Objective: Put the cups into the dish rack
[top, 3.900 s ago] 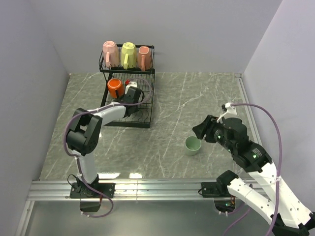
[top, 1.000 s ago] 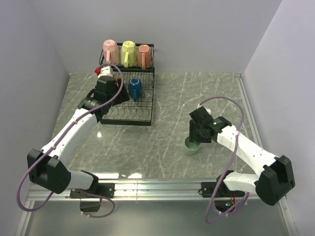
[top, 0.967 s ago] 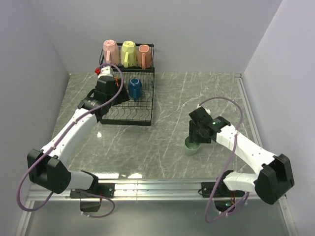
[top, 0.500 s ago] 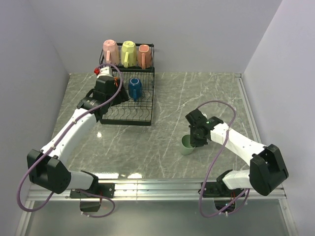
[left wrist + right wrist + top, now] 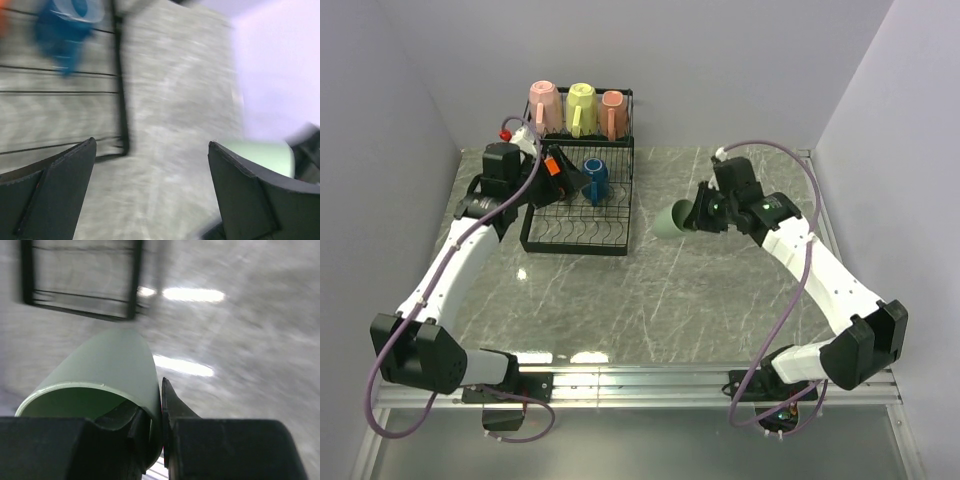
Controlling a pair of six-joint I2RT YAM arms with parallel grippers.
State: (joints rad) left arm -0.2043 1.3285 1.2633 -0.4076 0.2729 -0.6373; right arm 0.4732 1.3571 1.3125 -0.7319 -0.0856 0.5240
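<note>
The pale green cup hangs tilted above the table, right of the dish rack. My right gripper is shut on its wall, one finger inside and one outside; the right wrist view shows the cup in the gripper. My left gripper is open and empty over the rack's lower tray, beside the blue cup. An orange cup shows partly behind that gripper. Two pink cups and a yellow one stand upside down in the upper basket.
The left wrist view is blurred: open gripper, blue cup, the rack's black frame, and the green cup at right. A rack corner lies ahead in the right wrist view. Walls enclose the marble table.
My right gripper shut on the green cup, lifted it off the table and carried it back and left toward the rack. My left gripper opened wide and rose.
</note>
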